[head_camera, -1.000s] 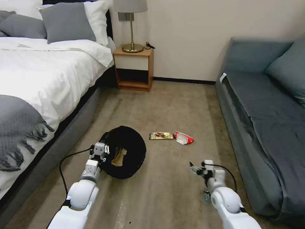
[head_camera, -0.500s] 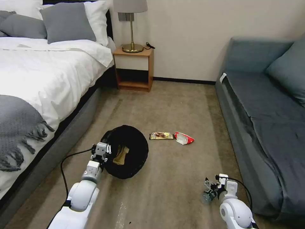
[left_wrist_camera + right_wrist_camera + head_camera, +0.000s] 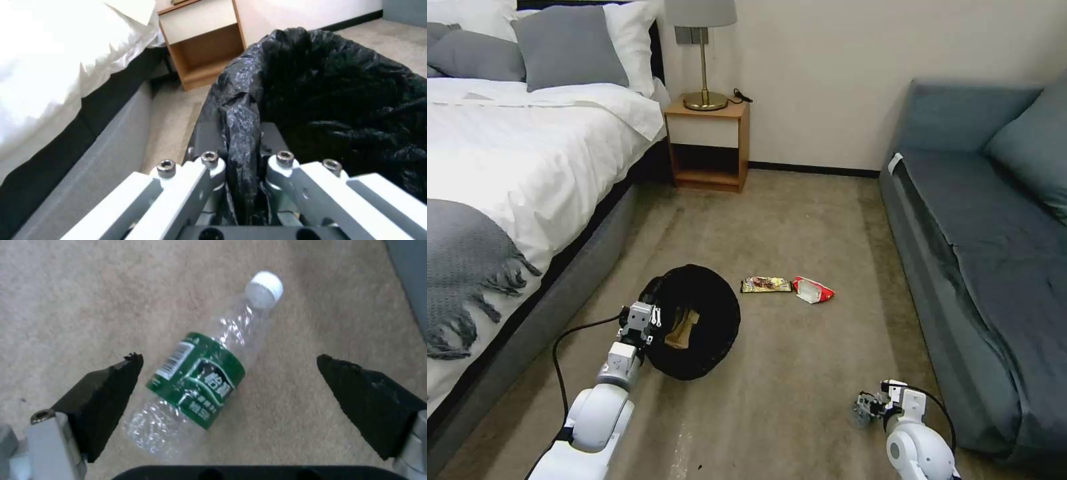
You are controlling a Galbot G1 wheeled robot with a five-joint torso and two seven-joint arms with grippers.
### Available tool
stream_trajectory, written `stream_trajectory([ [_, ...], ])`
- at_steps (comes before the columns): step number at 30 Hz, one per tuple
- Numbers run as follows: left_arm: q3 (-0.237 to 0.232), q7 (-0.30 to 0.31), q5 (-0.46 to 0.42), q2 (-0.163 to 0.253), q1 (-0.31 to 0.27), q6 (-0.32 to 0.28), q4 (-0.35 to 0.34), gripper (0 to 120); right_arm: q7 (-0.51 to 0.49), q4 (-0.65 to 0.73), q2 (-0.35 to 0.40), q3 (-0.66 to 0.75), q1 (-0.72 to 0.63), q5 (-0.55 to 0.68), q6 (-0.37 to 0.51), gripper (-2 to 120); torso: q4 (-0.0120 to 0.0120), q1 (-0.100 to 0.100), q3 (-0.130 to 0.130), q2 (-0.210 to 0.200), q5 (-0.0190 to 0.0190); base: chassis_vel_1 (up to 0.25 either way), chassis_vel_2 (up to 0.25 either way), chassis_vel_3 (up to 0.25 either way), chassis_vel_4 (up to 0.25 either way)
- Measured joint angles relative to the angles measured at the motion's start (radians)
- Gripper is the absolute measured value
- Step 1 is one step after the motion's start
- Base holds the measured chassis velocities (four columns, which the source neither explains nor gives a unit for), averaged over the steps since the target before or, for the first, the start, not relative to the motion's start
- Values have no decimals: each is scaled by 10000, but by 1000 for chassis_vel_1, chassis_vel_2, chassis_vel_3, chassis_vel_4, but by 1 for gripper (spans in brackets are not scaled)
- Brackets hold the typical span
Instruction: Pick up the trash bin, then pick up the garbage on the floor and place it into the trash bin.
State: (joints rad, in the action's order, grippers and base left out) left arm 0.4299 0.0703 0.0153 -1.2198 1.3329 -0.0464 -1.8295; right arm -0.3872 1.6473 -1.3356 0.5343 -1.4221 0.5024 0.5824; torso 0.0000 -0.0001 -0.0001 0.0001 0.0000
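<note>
Spread wide, my right gripper (image 3: pixel 229 386) hangs low over the carpet (image 3: pixel 89 290) with the clear bottle (image 3: pixel 202 370) lying slantwise between its black pads (image 3: pixel 111 390), touching neither. My left gripper (image 3: pixel 242 160) is clamped on the liner at the rim of the trash bin (image 3: pixel 707 320), which already holds the tan paper bag (image 3: pixel 682 330). The risk, I judge: the round, thin bottle could roll or squirt out if the pads close off-centre across its angled body, or crumple under pressure.

Bottle (image 3: pixel 200 380) between spread hand (image 3: pixel 229 365) fingers
</note>
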Motion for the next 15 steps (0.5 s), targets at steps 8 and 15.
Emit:
stream_trajectory([
  [8,106,6,19,5,193,35,-128,6,422,-635,-78,-8,189,-46,-273,99,0,0,0,0,0,0,0,0,0],
  [15,166,9,87,-61,373,79,-219,6,658,-879,-85,-58,321,-93,-366,99,0,0,0,0,0,0,0,0,0],
])
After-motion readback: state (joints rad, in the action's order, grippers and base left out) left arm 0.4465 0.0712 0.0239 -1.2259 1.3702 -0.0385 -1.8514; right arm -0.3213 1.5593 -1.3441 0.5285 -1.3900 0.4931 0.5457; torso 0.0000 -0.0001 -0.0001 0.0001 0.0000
